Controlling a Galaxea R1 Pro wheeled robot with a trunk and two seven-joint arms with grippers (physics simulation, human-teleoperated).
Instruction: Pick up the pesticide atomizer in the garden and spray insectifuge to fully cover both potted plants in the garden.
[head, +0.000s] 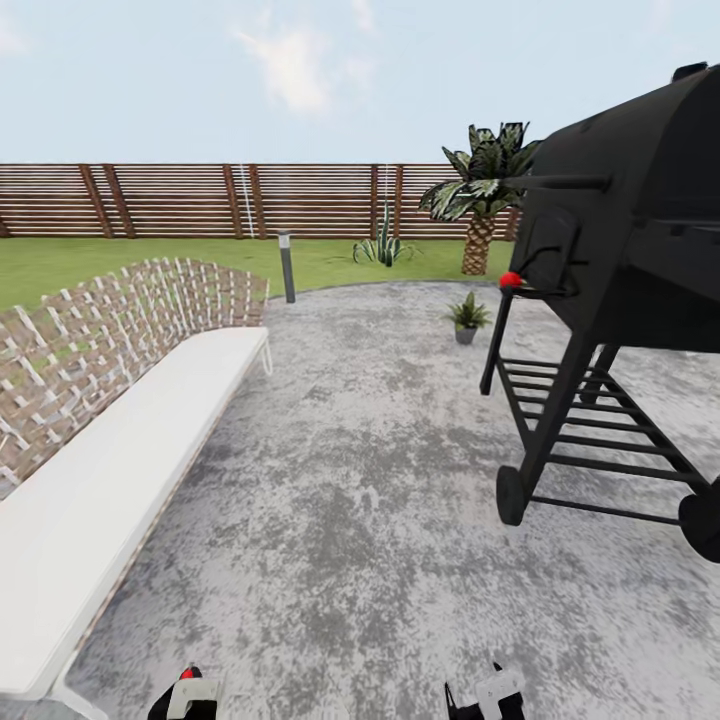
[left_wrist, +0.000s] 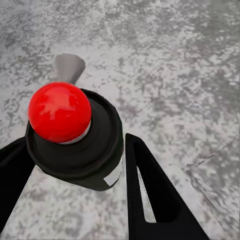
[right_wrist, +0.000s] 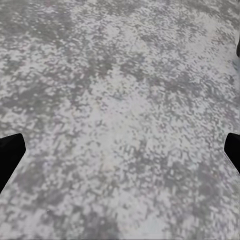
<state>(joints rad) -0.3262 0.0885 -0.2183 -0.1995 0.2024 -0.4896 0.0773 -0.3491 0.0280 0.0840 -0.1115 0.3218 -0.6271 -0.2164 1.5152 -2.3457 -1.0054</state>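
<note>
My left gripper (left_wrist: 80, 172) is shut on the pesticide atomizer (left_wrist: 75, 145), a dark bottle with a red ball top and a grey spout. Its red top also peeks up at my left gripper (head: 188, 697) at the head view's lower edge. Open and empty, my right gripper (right_wrist: 120, 152) hangs over bare paving; in the head view this right gripper (head: 486, 695) is low at the right. One potted plant (head: 466, 318) stands in a grey pot on the paving ahead. A spiky green plant (head: 381, 247) grows on the lawn near the fence.
A black barbecue grill (head: 620, 300) on wheels stands close at the right. A white bench (head: 120, 470) with a woven back runs along the left. A lamp post (head: 287, 266), a palm (head: 482, 195) and the slat fence (head: 200, 200) lie beyond the grey paving (head: 360, 480).
</note>
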